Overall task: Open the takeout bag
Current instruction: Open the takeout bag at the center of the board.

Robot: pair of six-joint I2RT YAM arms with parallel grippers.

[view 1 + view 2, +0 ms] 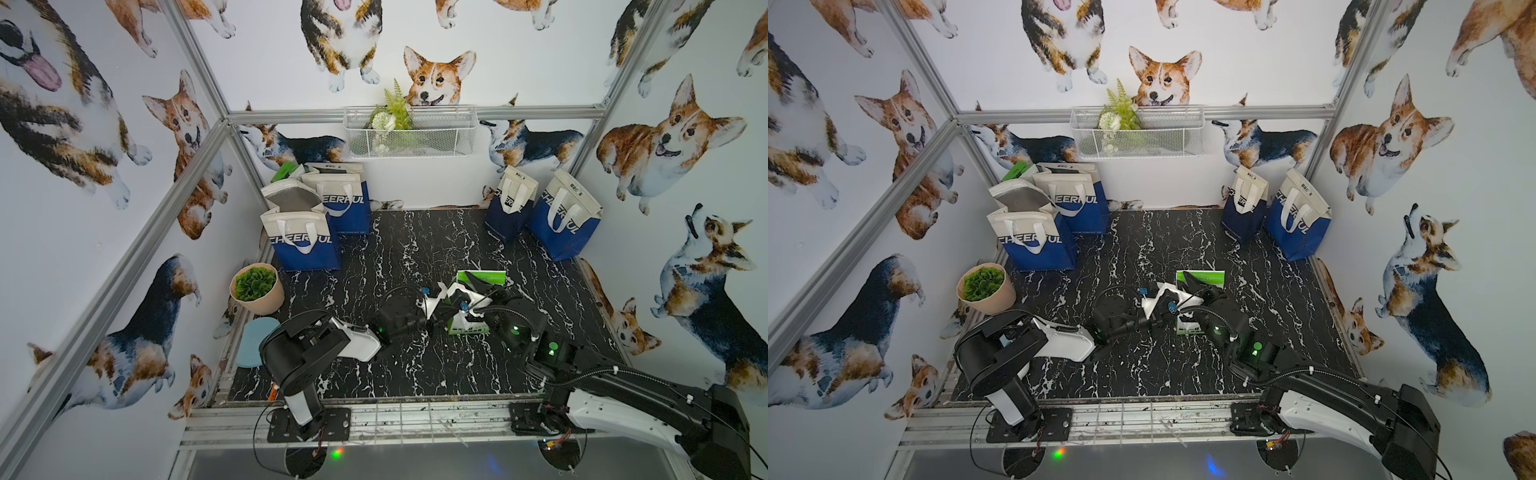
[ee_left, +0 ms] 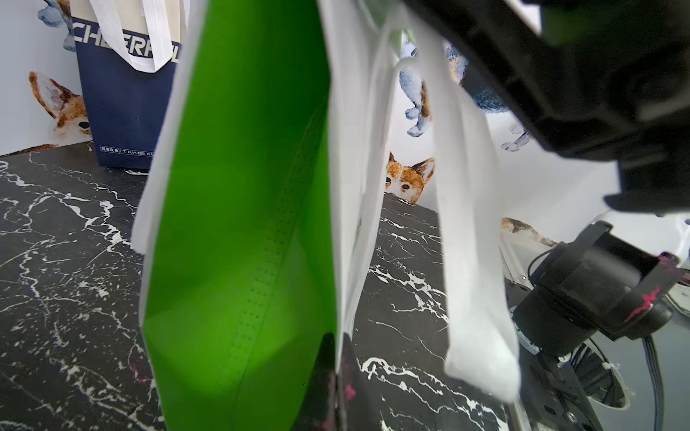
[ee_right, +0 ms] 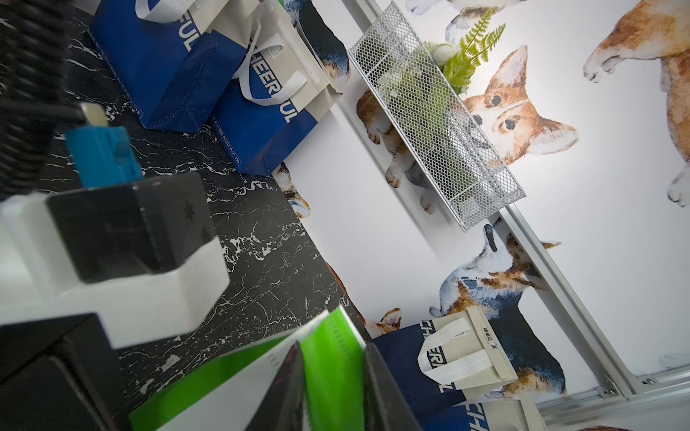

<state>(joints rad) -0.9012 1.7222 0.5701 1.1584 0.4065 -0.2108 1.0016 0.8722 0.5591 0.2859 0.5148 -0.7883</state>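
Near the middle of the black marble table (image 1: 395,374), a green-and-white takeout bag (image 1: 465,324) sits between two robot arms. The left end effector (image 2: 336,373) is closed tight on the bag's white wall, while the right end effector (image 3: 332,358) has its fingers apart, astride a green panel at the rim (whether they bite the fabric cannot be told). The bag looks light and soft, a non-woven cloth with stitched seams. It will probably crease and follow a pull rather than resist, and may lift or tip if tugged upward. The best holds are likely opposite walls just under the rim, clear of the loose white handle (image 2: 474,261) dangling beside the left grip. Open room lies toward the front and to both sides of the bag. The blue bags (image 1: 307,245) stand well apart along the back wall, and a potted plant (image 1: 255,291) sits at the table's left edge.
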